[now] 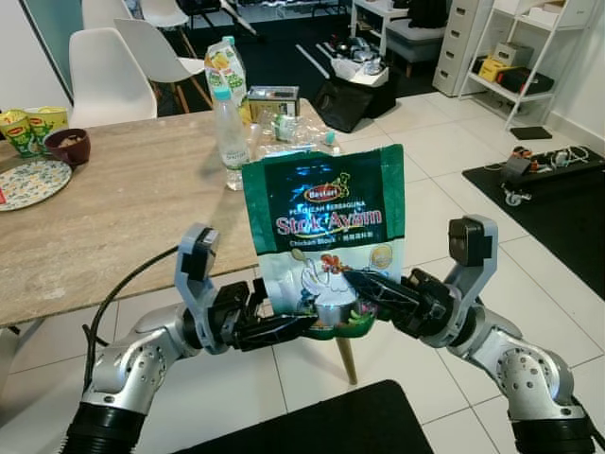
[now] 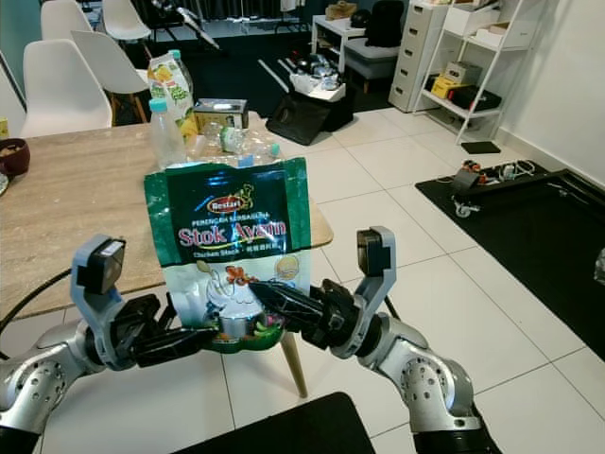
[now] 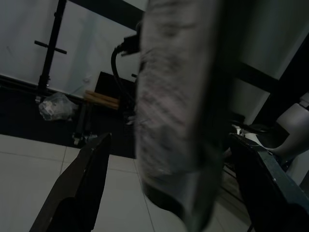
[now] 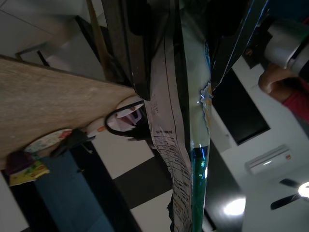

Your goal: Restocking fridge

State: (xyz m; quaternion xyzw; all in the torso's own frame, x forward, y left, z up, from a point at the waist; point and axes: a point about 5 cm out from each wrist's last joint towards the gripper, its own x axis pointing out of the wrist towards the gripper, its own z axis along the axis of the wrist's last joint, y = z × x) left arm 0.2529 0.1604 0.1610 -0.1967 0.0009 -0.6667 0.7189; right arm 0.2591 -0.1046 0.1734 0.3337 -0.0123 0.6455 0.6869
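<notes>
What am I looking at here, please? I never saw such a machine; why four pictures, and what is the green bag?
This is a humanoid robot with two silver arms, each ending in two long black fingers. The two wide pictures come from the cameras in its head, looking down; the two dark ones come from cameras on its wrists. Only the right gripper pinches the bottom of a green pouch labelled "Stok Ayam", held upright in the air. Behind it is a wooden table with a water bottle, a juice carton, a patterned plate and a dark bowl.
</notes>
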